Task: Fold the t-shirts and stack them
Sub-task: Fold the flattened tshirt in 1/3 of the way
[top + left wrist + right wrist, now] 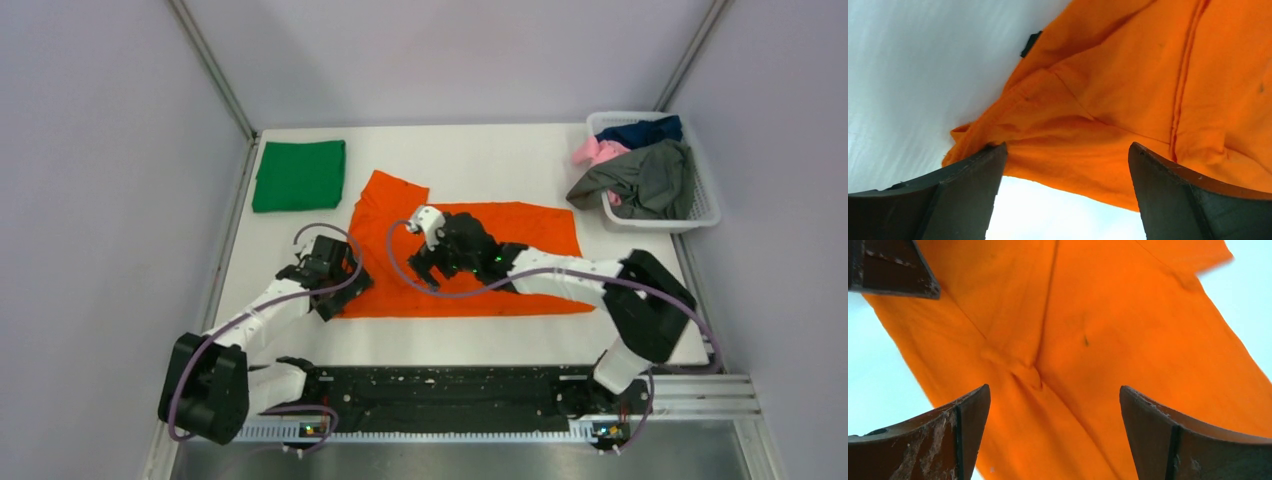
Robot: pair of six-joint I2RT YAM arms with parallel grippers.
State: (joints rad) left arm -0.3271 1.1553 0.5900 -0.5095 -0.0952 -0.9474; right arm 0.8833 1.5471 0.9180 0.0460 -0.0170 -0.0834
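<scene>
1. Orange cloth is the work in hand: the orange t-shirt [545, 232] lies spread across the middle of the bench [480, 150], its long side running left to right and one sleeve poking out at the far left corner. It looks mostly flat, with a few creases and a seam ridge showing in the wrist views.
2. Over its middle hangs the right pincer [424, 268], its jaws as wide apart as they go and nothing between them but the shirt lying below [1053, 392].
3. At the shirt's near left corner sits the left pincer [343, 290], also wide open and holding nothing; in its wrist view the rumpled orange edge lies just ahead of the fingers [1065, 150], one finger right at the hem.
4. Judged from this, the step is the folding of the orange shirt, not yet done.
5. The next move probably calls for both pincers to close on an edge, catching every layer, then lift and carry it over evenly so no new creases form.
6. Further out, the green t-shirt [299, 175] lies folded at the far left corner, likely the base of the stack.
7. At the far right, the basket [706, 214] holds the grey t-shirt [650, 180], pink t-shirt [597, 150] and navy t-shirt [640, 130], all unfolded.
</scene>
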